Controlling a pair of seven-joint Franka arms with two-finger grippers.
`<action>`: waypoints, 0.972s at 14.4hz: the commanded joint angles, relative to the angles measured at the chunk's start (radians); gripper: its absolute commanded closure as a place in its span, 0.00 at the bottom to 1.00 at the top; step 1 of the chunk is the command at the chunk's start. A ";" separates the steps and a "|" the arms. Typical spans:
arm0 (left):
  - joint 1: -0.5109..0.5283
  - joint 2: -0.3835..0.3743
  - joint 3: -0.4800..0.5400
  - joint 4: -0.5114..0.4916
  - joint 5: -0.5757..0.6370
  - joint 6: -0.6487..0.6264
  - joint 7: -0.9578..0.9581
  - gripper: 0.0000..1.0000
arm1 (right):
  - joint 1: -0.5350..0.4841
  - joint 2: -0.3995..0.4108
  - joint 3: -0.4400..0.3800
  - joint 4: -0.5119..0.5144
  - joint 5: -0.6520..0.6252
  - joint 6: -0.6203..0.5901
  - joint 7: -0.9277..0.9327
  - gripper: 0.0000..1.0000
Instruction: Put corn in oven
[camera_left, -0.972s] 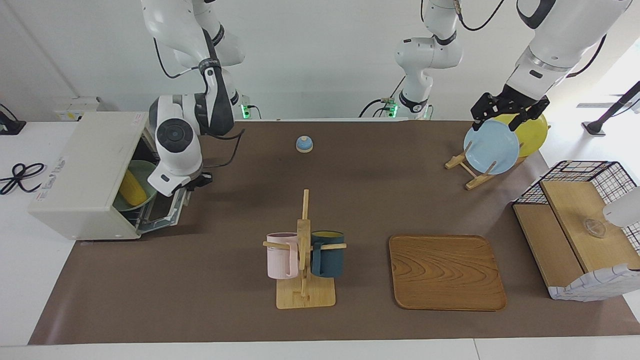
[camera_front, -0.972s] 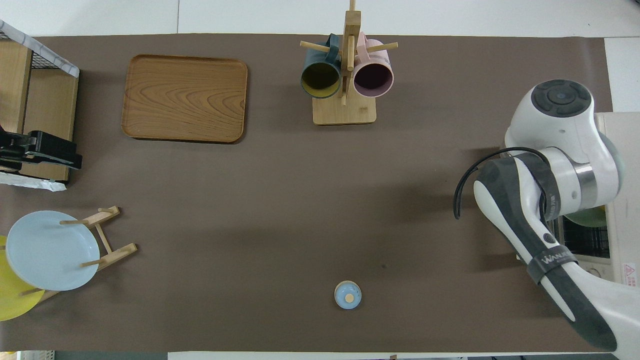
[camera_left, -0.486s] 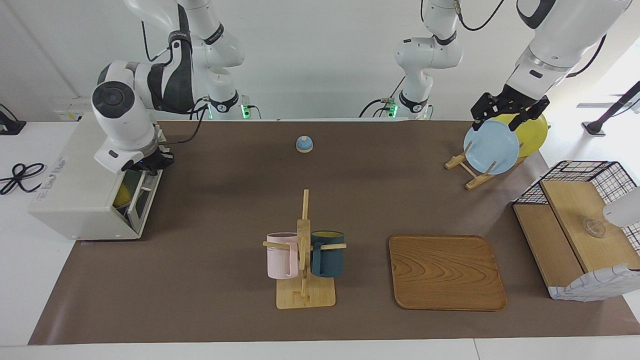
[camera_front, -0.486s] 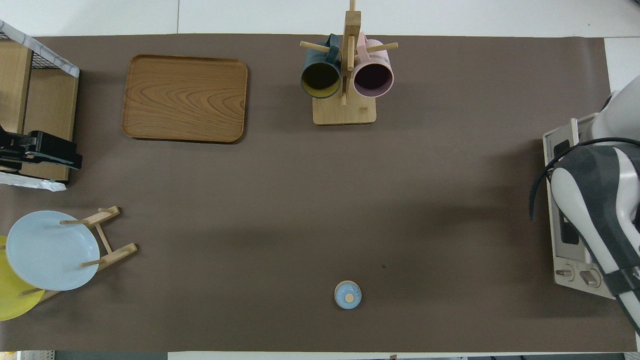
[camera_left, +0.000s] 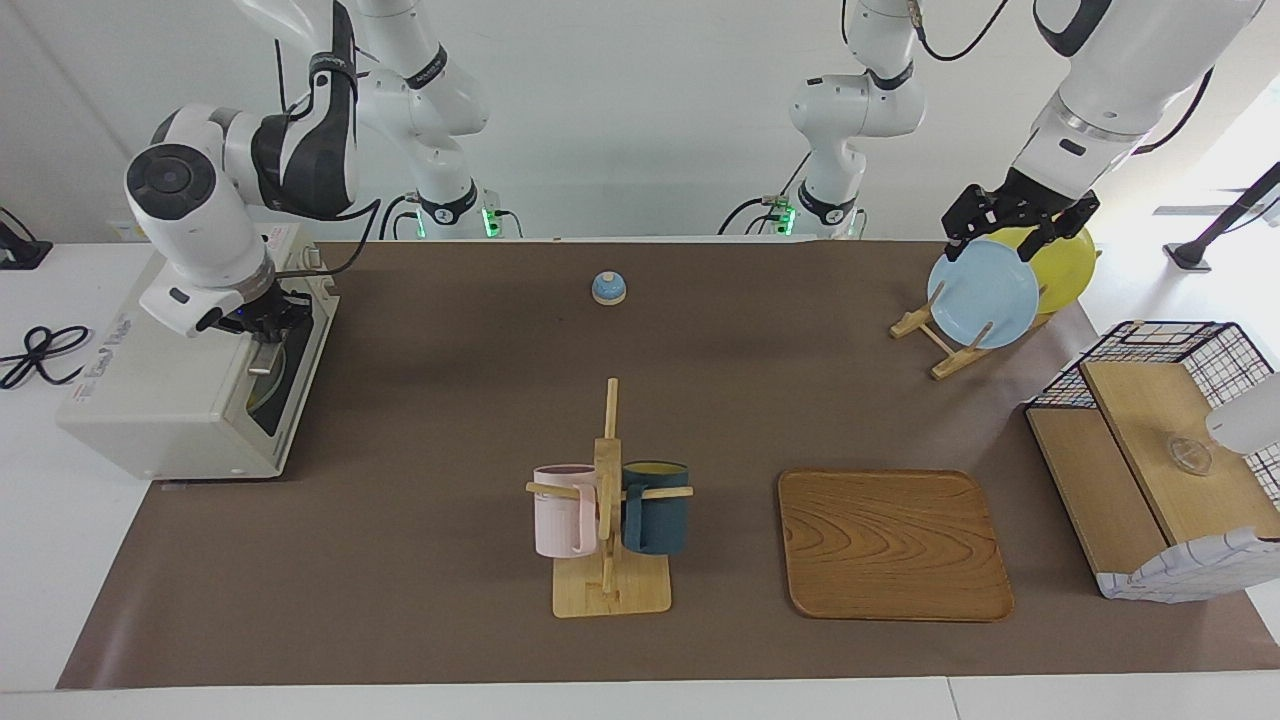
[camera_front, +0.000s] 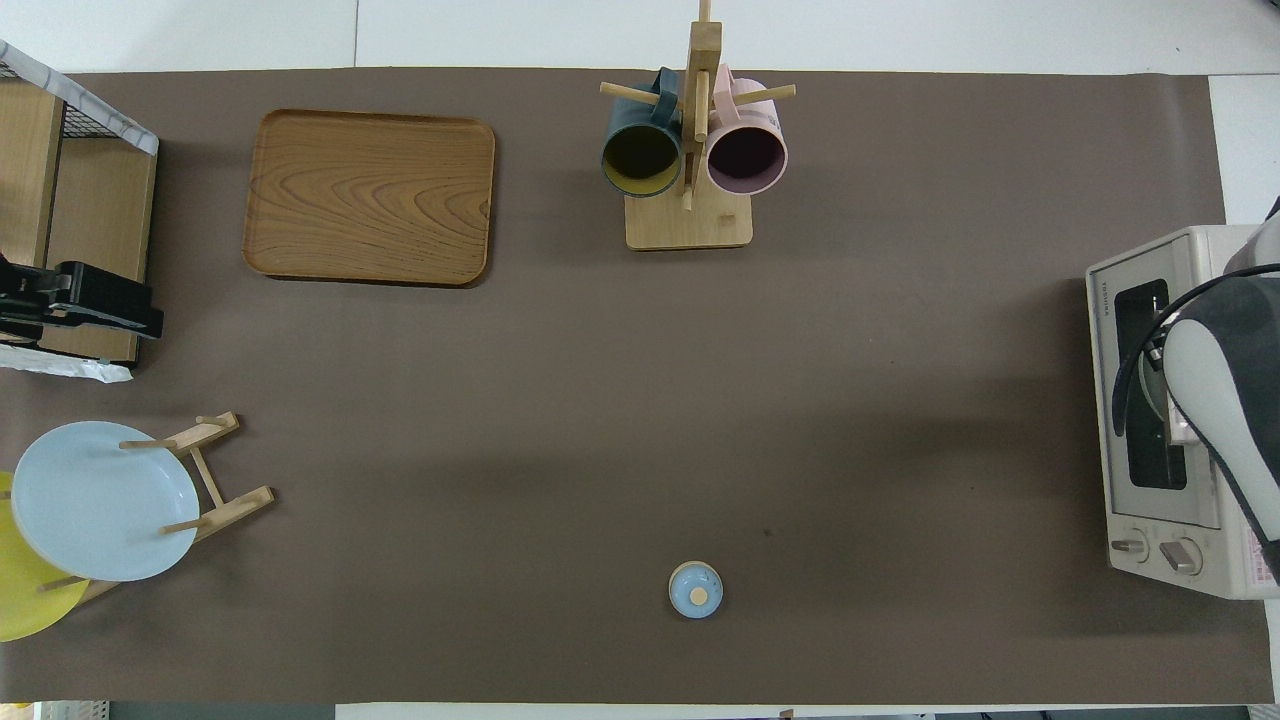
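The cream-white oven (camera_left: 170, 400) stands at the right arm's end of the table with its dark glass door (camera_left: 288, 375) shut; it also shows in the overhead view (camera_front: 1150, 270). The corn is hidden inside, behind the door. My right gripper (camera_left: 263, 322) is at the top edge of the door, by the handle; in the overhead view the arm covers it. My left gripper (camera_left: 1000, 238) is open and empty over the plate rack, and that arm waits.
A light blue plate (camera_left: 982, 293) and a yellow plate (camera_left: 1068, 265) stand in a wooden rack. A mug tree (camera_left: 608, 500) holds a pink and a dark blue mug. A wooden tray (camera_left: 893, 545), a wire-and-wood basket box (camera_left: 1150, 450) and a small blue knob (camera_left: 608, 288) are on the mat.
My right gripper swung up and toward the oven's top, and the oven door went from open to shut, hiding the corn. The left arm has not moved.
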 joint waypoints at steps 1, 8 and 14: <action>-0.001 -0.024 0.002 -0.023 0.018 0.004 0.012 0.00 | -0.009 0.015 0.002 0.167 0.082 -0.127 -0.011 0.57; -0.001 -0.024 0.002 -0.025 0.018 0.004 0.010 0.00 | -0.008 0.012 0.004 0.285 0.252 -0.210 -0.010 0.00; -0.001 -0.024 0.002 -0.025 0.018 0.004 0.012 0.00 | -0.005 0.006 0.010 0.289 0.252 -0.227 0.000 0.00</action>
